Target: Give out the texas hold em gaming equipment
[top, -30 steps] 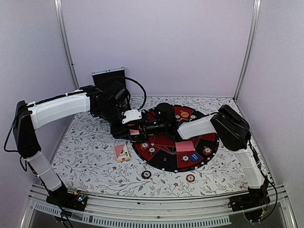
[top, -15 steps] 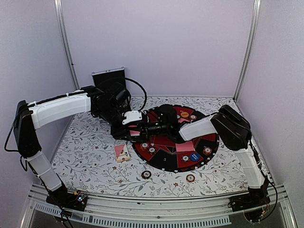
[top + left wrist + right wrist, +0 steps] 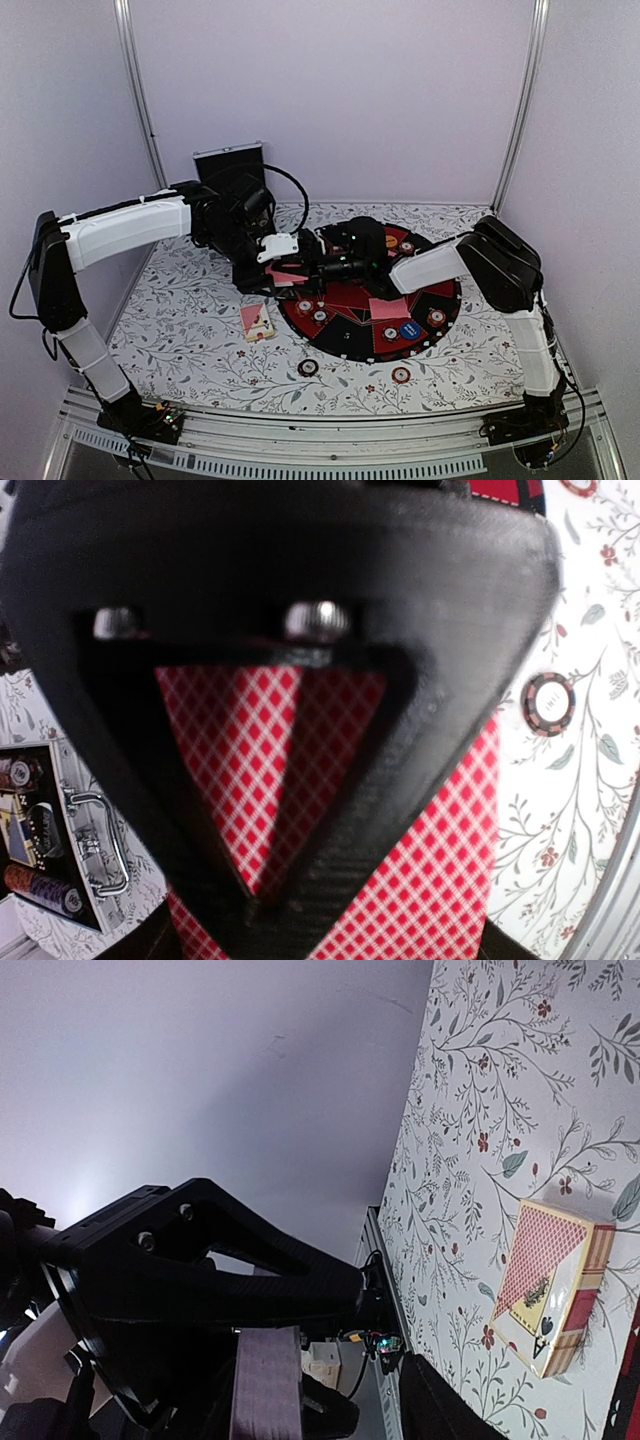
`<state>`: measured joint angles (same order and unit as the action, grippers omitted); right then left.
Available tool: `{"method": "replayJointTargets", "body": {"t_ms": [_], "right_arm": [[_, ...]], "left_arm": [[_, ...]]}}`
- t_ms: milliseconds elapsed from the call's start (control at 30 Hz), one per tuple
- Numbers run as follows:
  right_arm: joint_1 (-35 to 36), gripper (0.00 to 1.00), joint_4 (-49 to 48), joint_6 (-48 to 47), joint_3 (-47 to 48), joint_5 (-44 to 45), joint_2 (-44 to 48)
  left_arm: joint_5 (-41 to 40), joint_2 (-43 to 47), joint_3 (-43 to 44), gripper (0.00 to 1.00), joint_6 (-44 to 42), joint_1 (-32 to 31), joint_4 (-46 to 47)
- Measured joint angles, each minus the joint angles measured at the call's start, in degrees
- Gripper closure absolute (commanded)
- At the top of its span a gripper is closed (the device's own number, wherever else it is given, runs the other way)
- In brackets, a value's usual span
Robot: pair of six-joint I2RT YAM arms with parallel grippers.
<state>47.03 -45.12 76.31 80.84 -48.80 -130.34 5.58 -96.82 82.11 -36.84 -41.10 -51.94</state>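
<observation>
The left end effector (image 3: 256, 904) is clamped on the playing cards (image 3: 432, 860); the right end effector (image 3: 320, 264) is half open, but whether its fingers are still closing cannot be judged. Likely fault: cards spilling onto the desk (image 3: 200, 345) if released early.

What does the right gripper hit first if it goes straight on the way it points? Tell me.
Most likely the stack of pink cards clamped in the left gripper's jaws, just ahead of the right gripper. Depth is hard to judge from above.
</observation>
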Motion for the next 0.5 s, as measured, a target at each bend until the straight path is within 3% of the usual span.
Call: {"method": "replayJointTargets", "body": {"t_ms": [500], "right_arm": [[-2.27, 0.64, 3.23, -3.3, -4.48, 0.24, 4.74]], "left_arm": [[-0.11, 0.02, 0.0, 1.0, 0.0, 0.0, -0.44]]}}
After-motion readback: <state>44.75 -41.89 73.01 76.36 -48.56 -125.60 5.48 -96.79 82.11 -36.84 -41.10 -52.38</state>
